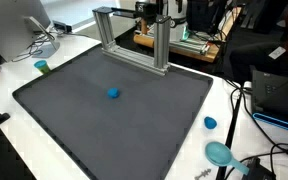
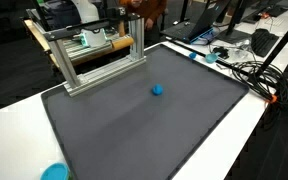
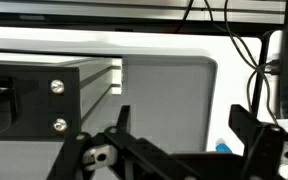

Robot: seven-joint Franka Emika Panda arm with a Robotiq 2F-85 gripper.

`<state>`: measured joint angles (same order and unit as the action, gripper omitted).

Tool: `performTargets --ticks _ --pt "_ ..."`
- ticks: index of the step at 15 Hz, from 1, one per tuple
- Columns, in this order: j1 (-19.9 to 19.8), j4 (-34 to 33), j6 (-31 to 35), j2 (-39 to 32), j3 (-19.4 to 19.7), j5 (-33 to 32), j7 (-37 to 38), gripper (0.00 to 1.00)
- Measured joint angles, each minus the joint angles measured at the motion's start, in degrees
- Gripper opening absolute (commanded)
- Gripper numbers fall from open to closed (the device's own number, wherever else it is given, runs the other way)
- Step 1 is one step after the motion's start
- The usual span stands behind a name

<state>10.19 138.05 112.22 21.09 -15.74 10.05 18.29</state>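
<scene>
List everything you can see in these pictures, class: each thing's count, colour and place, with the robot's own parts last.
rectangular rubbery mat: one, dark grey, covering most of the table.
flat-topped table: one, white, under the mat.
small rounded blue object: one, blue, alone near the mat's middle.
aluminium bar frame: one, silver, standing at the mat's far edge.
small green cylinder: one, green, on the table by a mat corner.
small round blue cap: one, blue, on the table beside the mat.
round light-blue scoop: one, light blue, near a table corner.
tangled cables: several, black, along the table's edge.
black Robotiq gripper: one, black, open and empty, close to the frame.
</scene>
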Motion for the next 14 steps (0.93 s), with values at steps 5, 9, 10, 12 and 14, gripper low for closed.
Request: performTargets --ticks 5,9,10,12,14 --pt "0.0 0.0 0.0 0.0 0.0 0.0 0.0 1.00" --pt "0.0 0.0 0.0 0.0 0.0 0.0 0.0 1.00" --pt "0.0 0.0 0.0 0.0 0.0 0.0 0.0 1.00" --pt "-0.1 -0.3 0.8 0.4 0.5 -0.1 0.0 1.00" --pt "-0.7 -0.7 1.4 1.9 2.2 -0.4 -0.9 1.00"
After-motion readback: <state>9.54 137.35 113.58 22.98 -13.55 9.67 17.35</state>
